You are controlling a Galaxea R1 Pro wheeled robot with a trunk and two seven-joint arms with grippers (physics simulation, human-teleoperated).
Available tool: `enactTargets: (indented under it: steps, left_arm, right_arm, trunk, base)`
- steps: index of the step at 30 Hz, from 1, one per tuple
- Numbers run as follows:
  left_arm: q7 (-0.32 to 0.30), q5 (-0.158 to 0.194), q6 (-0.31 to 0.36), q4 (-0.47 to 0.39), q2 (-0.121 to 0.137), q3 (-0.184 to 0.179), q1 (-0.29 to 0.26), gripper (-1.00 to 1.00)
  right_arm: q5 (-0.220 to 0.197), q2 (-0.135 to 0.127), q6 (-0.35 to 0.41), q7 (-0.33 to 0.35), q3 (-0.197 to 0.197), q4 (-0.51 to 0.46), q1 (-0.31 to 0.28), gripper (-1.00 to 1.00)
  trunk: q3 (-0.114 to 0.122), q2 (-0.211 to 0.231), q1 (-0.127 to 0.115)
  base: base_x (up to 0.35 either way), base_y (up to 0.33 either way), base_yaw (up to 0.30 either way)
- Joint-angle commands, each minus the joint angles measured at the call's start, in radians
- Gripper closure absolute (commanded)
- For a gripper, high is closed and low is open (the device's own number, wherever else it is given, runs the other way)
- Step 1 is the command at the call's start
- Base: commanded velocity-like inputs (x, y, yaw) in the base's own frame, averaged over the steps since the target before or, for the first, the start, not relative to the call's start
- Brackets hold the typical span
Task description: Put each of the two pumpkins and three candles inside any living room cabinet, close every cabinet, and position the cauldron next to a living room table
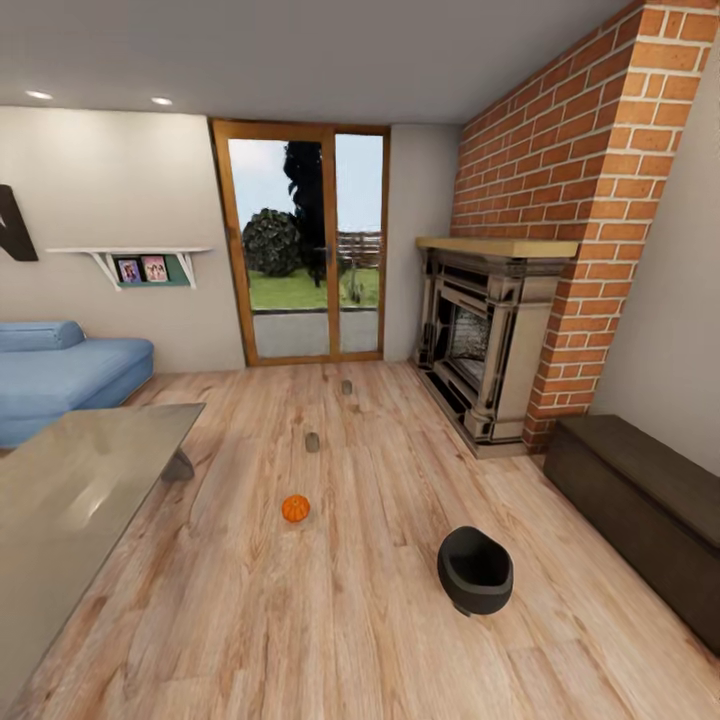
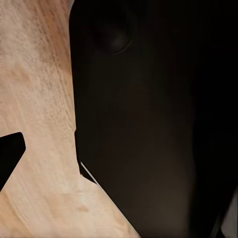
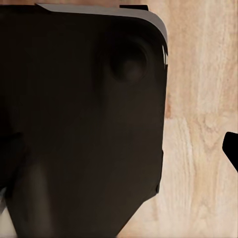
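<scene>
a living room with a light wood-plank floor [image 1: 330, 620] spreads out under the head view. nearest on the left, the glossy grey top of the table [image 1: 60, 510] runs in from the lower corner. on the right side, well apart from the table, the black cauldron [image 1: 475, 570] sits tipped on the planks with its mouth turned up and toward the viewer. the low dark-brown cabinet [image 1: 640, 510] stands along the right wall, both fronts looking shut. a little farther out, a small orange pumpkin [image 1: 295, 508] rests on the open floor between table and cauldron. beyond it a stubby candle [image 1: 312, 441] stands on the planks, and another candle [image 1: 346, 386] farther still, near the glass doors [image 1: 305, 250]. the blue sofa [image 1: 65, 370] lies past the table at the left, the beige fireplace [image 1: 485, 340] against the brick chimney [image 1: 580, 180] at the right, a wall shelf [image 1: 135, 262] with photos behind the sofa.

both wrist views look down at floor planks past a large dark body of the robot; whether either pincer is released or clenched cannot be told.
</scene>
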Motion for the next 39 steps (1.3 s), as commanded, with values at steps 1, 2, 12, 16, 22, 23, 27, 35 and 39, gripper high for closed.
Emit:
enactTargets:
  steps: [1,2,12,16,22,23,27,35,39]
  left_arm:
    - [0.000,0.000,0.001,-0.002,0.000,0.001,0.001,-1.00]
    - [0.000,0.000,0.001,-0.002,0.000,0.001,0.001,-1.00]
    - [0.000,0.000,0.001,-0.002,0.000,0.001,0.001,-1.00]
    - [0.000,0.000,0.001,-0.002,0.000,0.001,0.001,-1.00]
    - [0.000,0.000,0.000,-0.002,0.000,0.001,0.001,-1.00]
    - [0.000,0.000,0.000,-0.002,0.000,0.001,0.001,-1.00]
    - [-0.001,0.000,-0.001,-0.002,-0.001,0.001,0.001,-1.00]
    - [-0.001,0.000,-0.002,-0.002,-0.003,0.000,0.001,-1.00]
    - [-0.001,-0.001,-0.002,-0.002,-0.003,0.000,0.001,-1.00]
  right_arm:
    - [-0.001,0.000,0.000,0.000,0.000,0.000,0.000,-1.00]
    - [-0.001,0.000,0.000,0.000,0.000,0.000,0.000,-1.00]
    - [-0.002,0.000,-0.006,0.000,-0.001,0.000,0.000,-1.00]
    - [-0.003,0.000,-0.008,0.000,-0.001,0.000,0.000,-1.00]
    - [-0.004,0.000,-0.008,0.000,-0.003,0.000,0.000,-1.00]
    - [-0.004,0.000,-0.008,0.000,-0.003,0.000,0.000,-1.00]
    - [-0.004,0.000,-0.008,0.000,-0.003,0.000,0.000,-1.00]
    - [-0.004,0.000,-0.009,0.001,-0.003,0.000,0.000,-1.00]
    - [-0.004,0.000,-0.020,0.001,-0.003,0.000,0.000,-1.00]
  trunk:
    - [0.002,0.007,-0.004]
    - [0.006,0.014,-0.008]
    - [0.037,0.084,-0.046]
    - [0.043,0.098,-0.054]
    - [0.043,0.098,-0.054]
    - [0.043,0.098,-0.054]
    - [0.043,0.098,-0.054]
    - [0.043,0.098,-0.054]
    - [0.043,0.098,-0.054]
  base:
    - [0.000,0.000,-0.060]
    - [0.000,0.000,-0.050]
    - [0.000,0.000,-0.010]
    - [0.000,0.000,0.000]
    - [0.000,0.000,0.000]
    - [0.000,0.000,0.000]
    - [0.000,0.000,0.000]
    - [0.000,0.000,-0.010]
    - [0.000,0.000,-0.133]
